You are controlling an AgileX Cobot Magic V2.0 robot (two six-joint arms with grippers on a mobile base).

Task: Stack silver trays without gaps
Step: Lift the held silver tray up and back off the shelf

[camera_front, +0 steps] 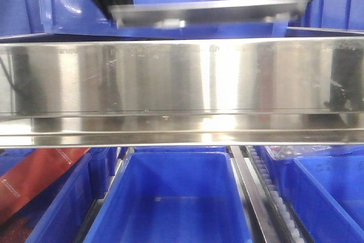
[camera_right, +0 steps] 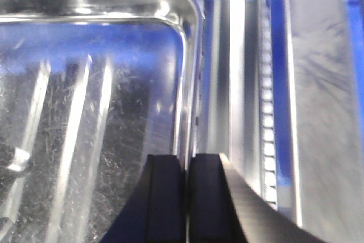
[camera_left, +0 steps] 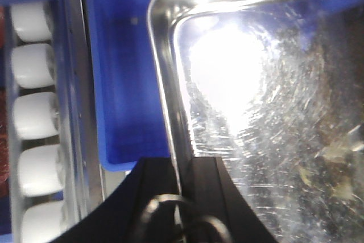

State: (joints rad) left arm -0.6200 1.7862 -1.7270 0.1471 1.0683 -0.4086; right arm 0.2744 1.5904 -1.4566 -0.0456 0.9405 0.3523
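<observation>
Steel shelf band spans the middle of the front view, w/ blue bins on the level below it and more blue plastic behind, up top. Above the band one silver tray hangs in the air, carried by both arms. Its long edge isn't quite level: the right end sits a touch higher than the left. In the left wrist view the tray is over a blue bin, and no contact shows btwn the two.

The left tool is pressed together on the tray's thin out-turned rim, one finger inside the pan, one outside. The right tool pinches the opposite rim the same way. White rollers of the shelf track run beside the bin on the left, and a roller rail shows on the right.

Step in hand, as I read it: carry phase. The tray is lifted & held two-handed, not yet set on another. A 2nd tray isn't clearly visible in any view, so I can't tell where the stack target lies.

Next move prob. calls for:
- levelling the tray
- lining up corners & rims over the lower tray
- lowering both ends evenly so it nests flush
- spreading both tools only once it's seated

A tilted set-down could leave one corner riding on a rim, i.e. a gap.
</observation>
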